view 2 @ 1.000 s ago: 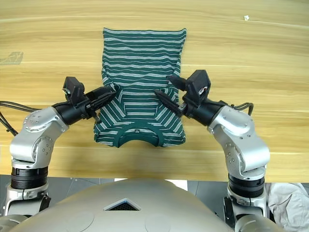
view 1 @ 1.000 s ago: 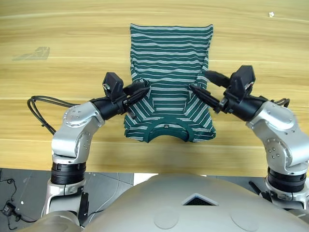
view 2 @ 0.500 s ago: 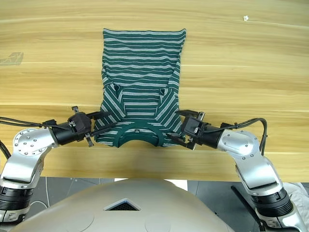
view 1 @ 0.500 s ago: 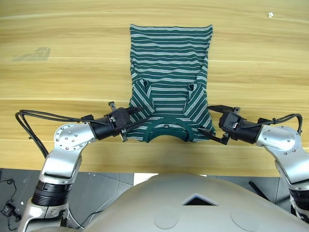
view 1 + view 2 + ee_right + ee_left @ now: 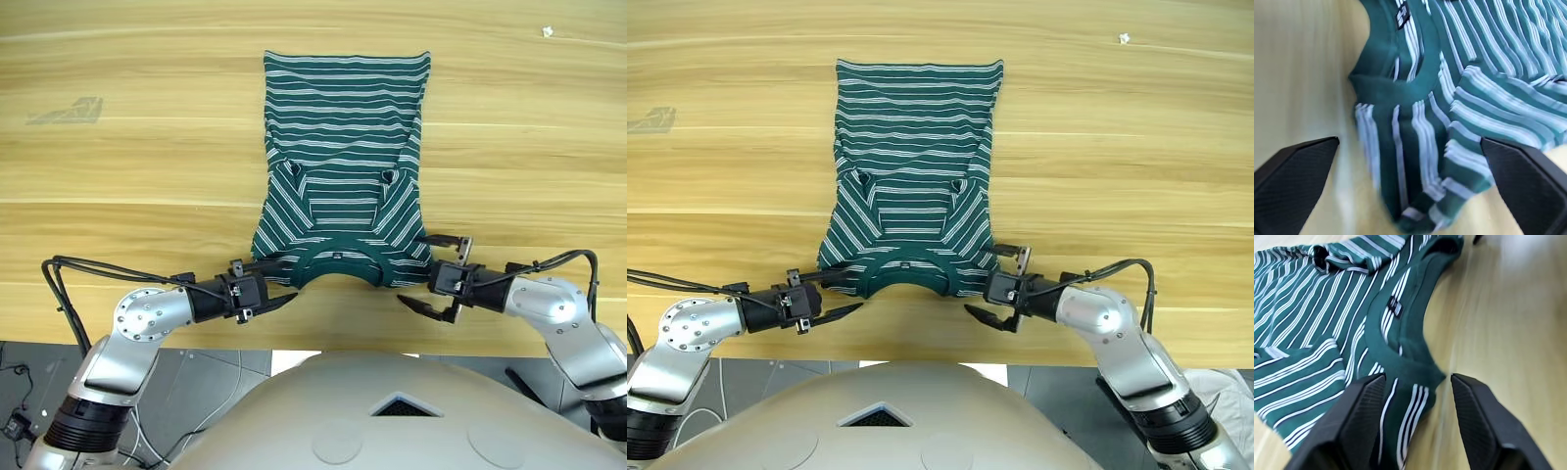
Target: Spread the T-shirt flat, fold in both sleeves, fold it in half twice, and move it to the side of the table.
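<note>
Pale wooden surface [image 5: 118, 186], plank grain running left to right, spanning the whole width; its near edge lies just below both grippers, with dark floor [image 5: 39, 392] beyond it. Green, white-striped T-shirt [image 5: 343, 147] lies flat at the centre, hem at the far side, collar close to the near edge, both sleeves folded in over the chest. Bare wood lies open to the left, right and far side of the garment. Left gripper [image 5: 279, 282] at the near-left shoulder corner, fingers [image 5: 1359, 423] released and spread, cloth lying between them. Right gripper [image 5: 423, 272] at the near-right shoulder corner, fingers [image 5: 1293, 166] likewise spread wide, grasping nothing. Grey mark [image 5: 65, 109] at far left; small white scrap [image 5: 551, 30] at far right, both well apart from the shirt.
</note>
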Controlling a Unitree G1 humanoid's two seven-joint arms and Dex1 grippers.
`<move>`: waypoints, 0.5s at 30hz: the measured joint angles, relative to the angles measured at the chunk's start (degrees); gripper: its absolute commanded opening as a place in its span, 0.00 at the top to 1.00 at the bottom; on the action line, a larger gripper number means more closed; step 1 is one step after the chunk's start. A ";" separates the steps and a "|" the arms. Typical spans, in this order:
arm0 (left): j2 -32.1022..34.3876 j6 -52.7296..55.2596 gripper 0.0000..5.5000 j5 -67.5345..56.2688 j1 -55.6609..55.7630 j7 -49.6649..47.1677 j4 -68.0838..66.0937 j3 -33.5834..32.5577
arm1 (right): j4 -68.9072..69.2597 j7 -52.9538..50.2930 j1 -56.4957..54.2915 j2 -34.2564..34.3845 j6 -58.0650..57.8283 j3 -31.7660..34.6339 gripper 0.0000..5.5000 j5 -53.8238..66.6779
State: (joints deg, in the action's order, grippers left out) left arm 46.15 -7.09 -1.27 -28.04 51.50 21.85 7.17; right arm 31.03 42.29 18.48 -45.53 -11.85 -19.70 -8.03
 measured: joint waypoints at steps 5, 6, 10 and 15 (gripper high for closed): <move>0.58 -3.11 0.55 3.20 -1.48 -1.51 -0.23 -0.49 | -0.17 -2.07 -1.60 0.06 1.33 -3.09 0.16 -5.48; 0.58 -3.26 0.55 3.98 -1.53 -1.94 -0.24 -0.47 | -0.17 -2.29 -1.71 0.06 1.47 -3.48 0.20 -6.15; 0.36 -3.79 0.55 7.96 -0.67 -4.67 -0.52 -0.29 | 0.07 -2.77 -1.55 0.06 2.04 -4.91 0.31 -8.15; -1.17 -2.91 0.55 11.08 3.64 -7.26 -2.66 1.09 | 0.43 -2.74 -0.74 0.06 2.05 -5.43 0.51 -9.09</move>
State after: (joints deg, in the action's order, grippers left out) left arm 44.98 -10.00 9.81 -24.40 44.24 19.19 8.26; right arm 31.46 39.55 17.74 -45.48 -9.81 -25.13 -17.12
